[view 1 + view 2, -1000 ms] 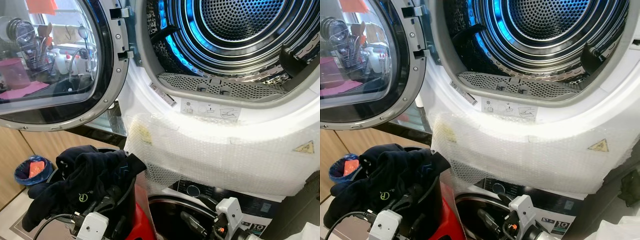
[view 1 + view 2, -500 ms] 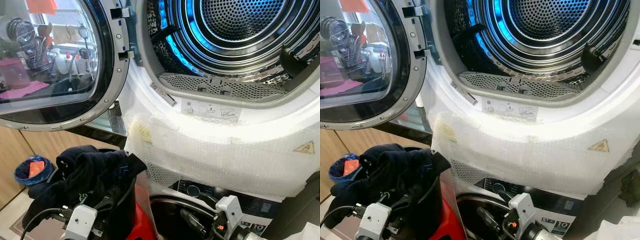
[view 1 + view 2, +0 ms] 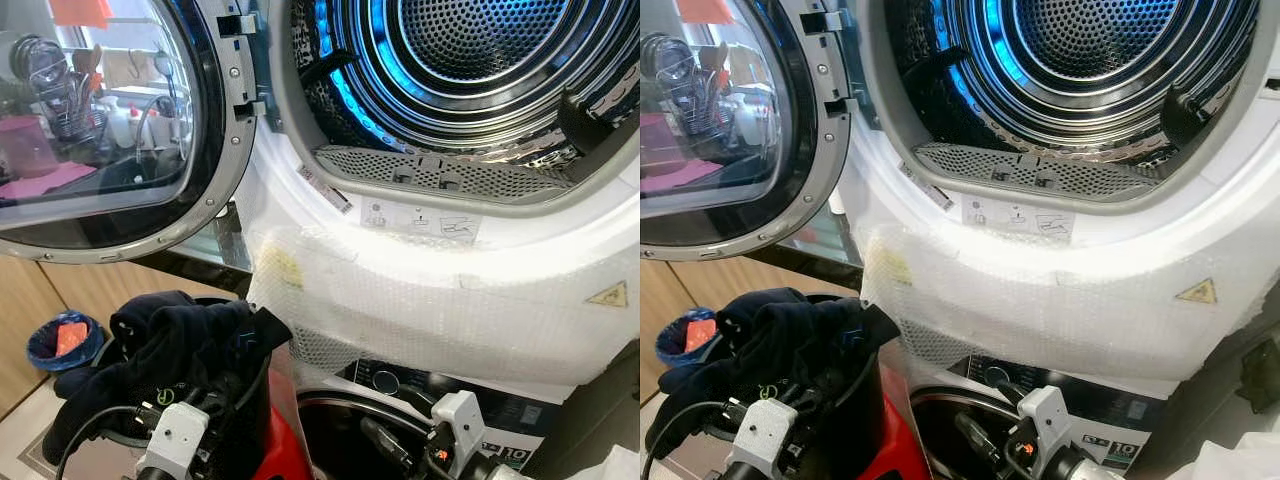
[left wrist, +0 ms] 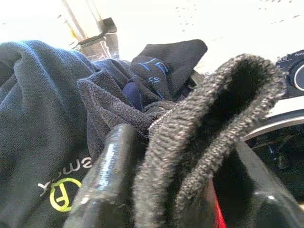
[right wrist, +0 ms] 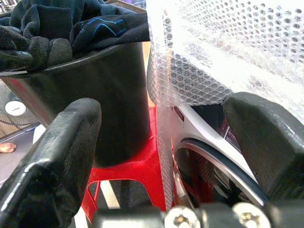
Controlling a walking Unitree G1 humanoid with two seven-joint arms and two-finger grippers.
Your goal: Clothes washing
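Left wrist view: left end effector [image 4: 190, 190] open around grey sock [image 4: 204, 128], cuff opening pointing away; right end effector [image 5: 166, 142] apart

White boxy housings cap both wrists, and a black cable loops off the one behind the left gripper [image 3: 200, 425]. The right gripper [image 5: 175, 142] has two thick, glossy black fingers [image 5: 52, 156] with rounded tips (scuffed and shiny along the edges). Between their bases, silver screw heads sit in dark metal. A small red light glows just behind the right gripper's fingers.
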